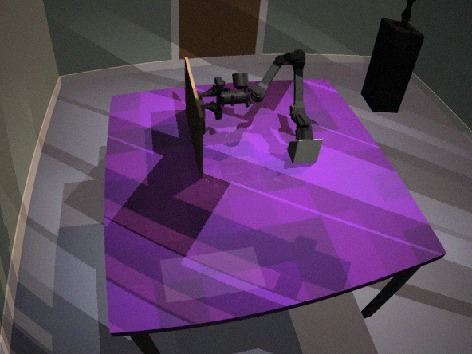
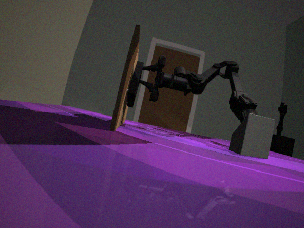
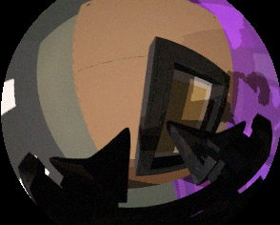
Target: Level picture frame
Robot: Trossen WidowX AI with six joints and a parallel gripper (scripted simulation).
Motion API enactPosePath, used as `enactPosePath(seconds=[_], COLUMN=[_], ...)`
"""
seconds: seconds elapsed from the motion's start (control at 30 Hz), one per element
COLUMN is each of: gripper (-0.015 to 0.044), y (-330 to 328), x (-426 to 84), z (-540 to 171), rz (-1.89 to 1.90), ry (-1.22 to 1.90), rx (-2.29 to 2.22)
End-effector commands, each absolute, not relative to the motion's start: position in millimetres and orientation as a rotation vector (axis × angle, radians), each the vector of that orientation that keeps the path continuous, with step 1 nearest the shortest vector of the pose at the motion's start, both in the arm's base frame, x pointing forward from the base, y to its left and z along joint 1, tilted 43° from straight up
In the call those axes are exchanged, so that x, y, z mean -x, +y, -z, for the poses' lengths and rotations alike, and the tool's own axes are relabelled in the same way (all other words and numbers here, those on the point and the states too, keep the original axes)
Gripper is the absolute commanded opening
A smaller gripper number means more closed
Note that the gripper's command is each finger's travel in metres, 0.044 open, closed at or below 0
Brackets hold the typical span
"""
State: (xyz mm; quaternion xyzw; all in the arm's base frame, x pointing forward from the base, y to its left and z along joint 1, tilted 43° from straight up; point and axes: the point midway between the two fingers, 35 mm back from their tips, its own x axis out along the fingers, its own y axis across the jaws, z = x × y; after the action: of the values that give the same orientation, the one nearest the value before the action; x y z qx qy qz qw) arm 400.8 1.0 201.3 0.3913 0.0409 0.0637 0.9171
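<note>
The dark picture frame (image 1: 202,113) (image 2: 133,87) (image 3: 147,95) hangs in front of the upright tan board (image 1: 194,135) (image 2: 118,103) (image 3: 110,48). In the wrist view the frame is visibly tilted against the board; its long bar slants, with the end nearest the fingers farther left, away from the table side. My gripper (image 1: 201,100) (image 2: 141,74) (image 3: 149,127) is open at the frame's upper part, one finger above the other. In the wrist view the fingertips stand apart on either side of that bar, with a gap to the left finger. The screw and the notched strip are hidden behind the frame.
The board stands on the purple table (image 1: 279,235) (image 2: 179,164). My arm's base is behind a grey block (image 1: 306,151) (image 2: 258,138). A black pedestal (image 1: 392,68) (image 2: 282,145) with another dark arm stands beyond the table. A brown door (image 1: 219,16) (image 2: 169,100) is behind.
</note>
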Motion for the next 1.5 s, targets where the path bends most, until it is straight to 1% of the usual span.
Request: enactPosePath(seconds=[0.0, 0.37, 0.63, 0.9, 1.17, 1.33, 1.37, 1.47], gripper=[0.026, 0.026, 0.026, 0.026, 0.026, 0.026, 0.026, 0.026], y=[0.5, -16.5, -18.0, -25.1, -14.7, -14.3, -16.8, -14.3], x=[-399.3, -307.1, -304.4, -255.3, -206.4, -205.3, -211.7, -205.3], z=[-201.8, -202.4, -209.5, -231.6, -236.6, -236.5, -236.2, -236.5], rz=[-0.131, -0.122, -0.127, -0.119, -0.113, -0.113, -0.114, -0.113], ry=[0.085, 0.11, 0.099, 0.113, 0.124, 0.124, 0.119, 0.124], rx=[-0.814, -1.124, -1.122, -1.2, -1.277, -1.278, -1.262, -1.278])
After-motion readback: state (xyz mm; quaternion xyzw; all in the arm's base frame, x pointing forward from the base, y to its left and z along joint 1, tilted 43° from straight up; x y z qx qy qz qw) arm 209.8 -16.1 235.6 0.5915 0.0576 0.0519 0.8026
